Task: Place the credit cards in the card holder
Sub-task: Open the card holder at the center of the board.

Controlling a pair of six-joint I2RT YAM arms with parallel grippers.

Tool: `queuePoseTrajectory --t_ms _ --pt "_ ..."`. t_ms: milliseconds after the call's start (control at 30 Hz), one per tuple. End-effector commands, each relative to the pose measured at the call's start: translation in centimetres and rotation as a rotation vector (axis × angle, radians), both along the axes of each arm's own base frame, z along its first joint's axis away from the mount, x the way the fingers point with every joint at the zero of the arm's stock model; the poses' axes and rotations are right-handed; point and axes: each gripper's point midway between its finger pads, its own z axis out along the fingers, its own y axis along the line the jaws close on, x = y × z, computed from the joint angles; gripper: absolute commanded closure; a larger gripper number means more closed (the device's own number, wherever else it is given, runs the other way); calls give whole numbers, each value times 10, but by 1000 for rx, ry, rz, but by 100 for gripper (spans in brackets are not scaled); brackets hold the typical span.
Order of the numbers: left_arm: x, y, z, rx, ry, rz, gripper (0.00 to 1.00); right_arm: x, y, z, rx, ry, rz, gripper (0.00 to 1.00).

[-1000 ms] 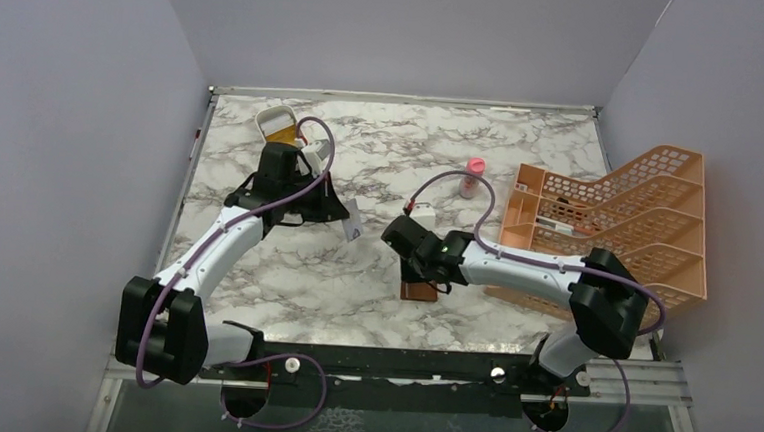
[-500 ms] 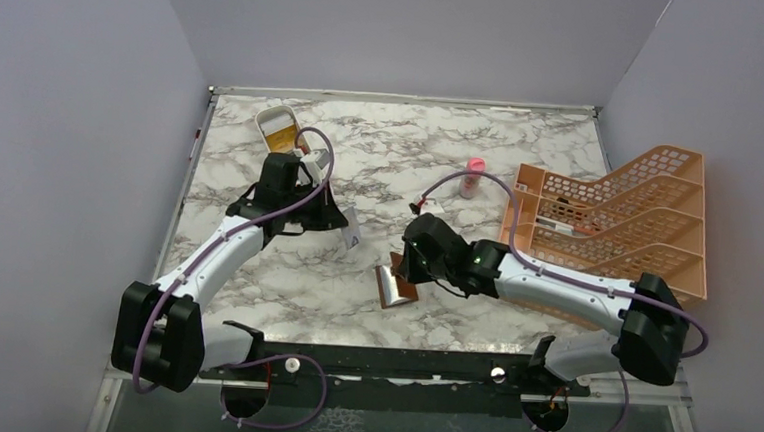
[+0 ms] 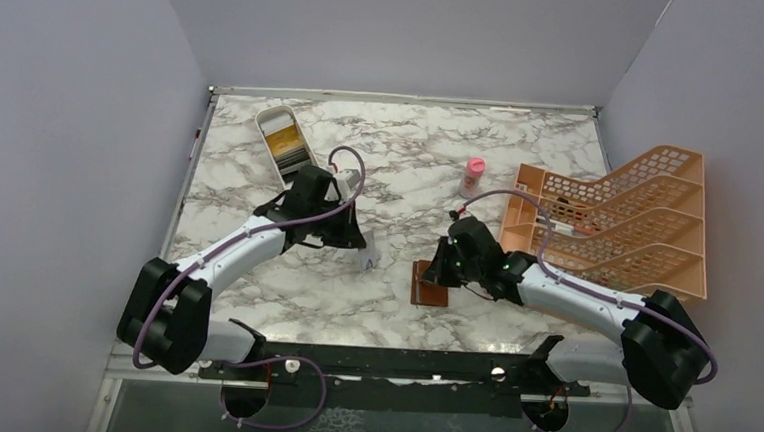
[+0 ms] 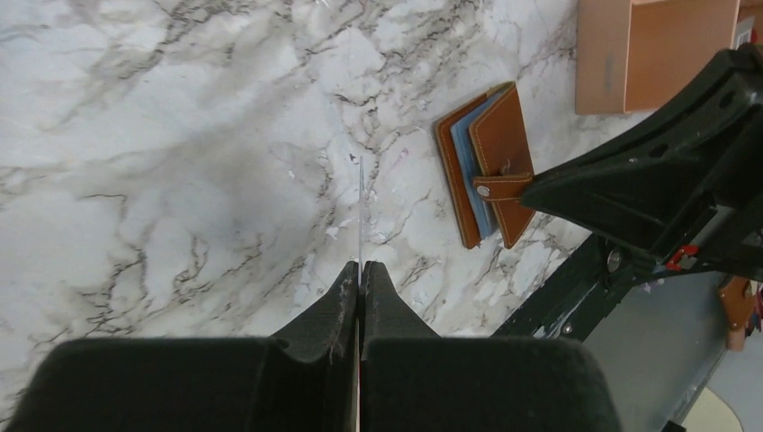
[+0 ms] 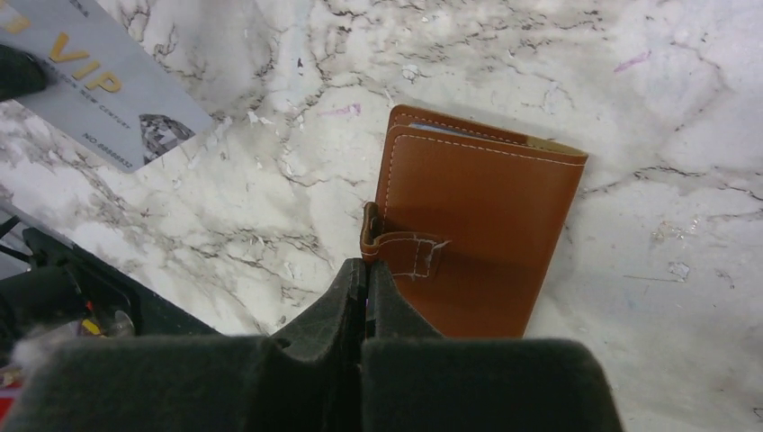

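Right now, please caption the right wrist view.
Right gripper pinching strap of folded brown leather card holder; grey VIP card nearby.

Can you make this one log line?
left gripper: holds thin grey card | right gripper: shut at strap of brown leather wallet

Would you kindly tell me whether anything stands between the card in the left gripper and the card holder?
Nothing visible does: only bare marble tabletop lies between the card in the left gripper and the card holder. The right gripper appears to pinch the holder's strap, and the holder lies folded nearly shut.
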Motion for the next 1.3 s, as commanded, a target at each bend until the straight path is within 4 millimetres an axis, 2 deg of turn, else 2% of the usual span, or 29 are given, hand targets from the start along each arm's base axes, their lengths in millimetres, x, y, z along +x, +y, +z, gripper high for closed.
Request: queuePoseTrajectory --t_ms 0,133,267,433,567,633,700,833,1000,1067,1267 --pt "-3 -19 -6 -12 -5 -33 100 2 -1 9 109 3 18 99" --pt "3 -19 -5 5 -18 -2 100 -1 10 19 154 26 84 99" --pt "15 -2 3 79 -64 56 100 -13 36 35 273 72 198 99" --pt "22 14 10 64 -67 78 100 -26 64 62 351 79 279 99" --pt "27 33 15 76 -78 108 100 -49 88 89 560 153 404 99" --pt "26 38 17 74 -86 111 100 -60 91 91 641 190 445 99" --pt "22 39 13 75 -73 111 100 -59 89 80 621 199 422 99" --pt "10 34 4 50 -31 71 100 -44 74 41 478 178 327 99" --pt "8 34 0 52 -24 66 100 -39 60 5 411 213 282 99" --pt "8 34 -1 51 -22 65 100 -38 55 -2 429 242 272 99" --pt "-2 24 -2 46 -15 21 100 -32 49 1 469 242 276 99"
